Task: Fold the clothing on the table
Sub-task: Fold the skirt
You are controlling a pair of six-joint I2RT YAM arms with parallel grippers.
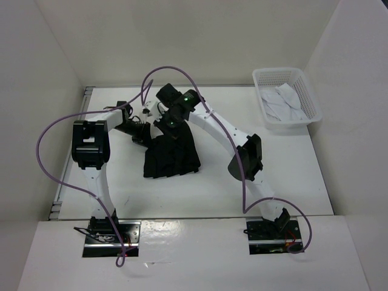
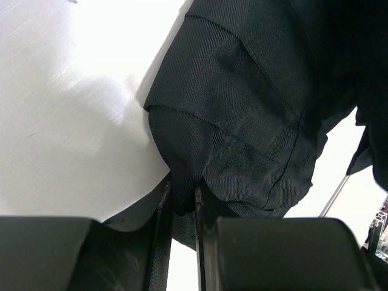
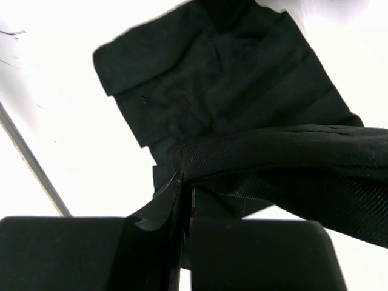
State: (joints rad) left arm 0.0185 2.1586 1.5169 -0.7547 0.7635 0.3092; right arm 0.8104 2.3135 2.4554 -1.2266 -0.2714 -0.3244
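Black skirt (image 1: 173, 156) lies on the white table (image 1: 273, 176), left of centre and toward the far half, between the two forearms. Its near part rests flat on the surface, with stitched folds or pleats showing in the right wrist view. Its far end is lifted off the table and bunched under the two wrists. Left gripper (image 2: 180, 200): jaws nearly together, clenched on a fold of the skirt. The fabric runs down into the narrow gap between the fingers and hangs in a rounded bulge just beyond them, with bare table to the left of it. Right gripper (image 3: 185, 197): jaws pressed together, pinching a thick hemmed edge of the skirt. That edge stretches off to the right as a taut band, and the rest of the garment lies spread on the table beyond. In the top view both grippers sit close together at the skirt's far end, the left one reaching in from the left and the right one coming down from above. A white mesh basket (image 1: 276, 71) stands at the far right corner, well apart from the skirt, holding crumpled white cloth (image 1: 282, 103).
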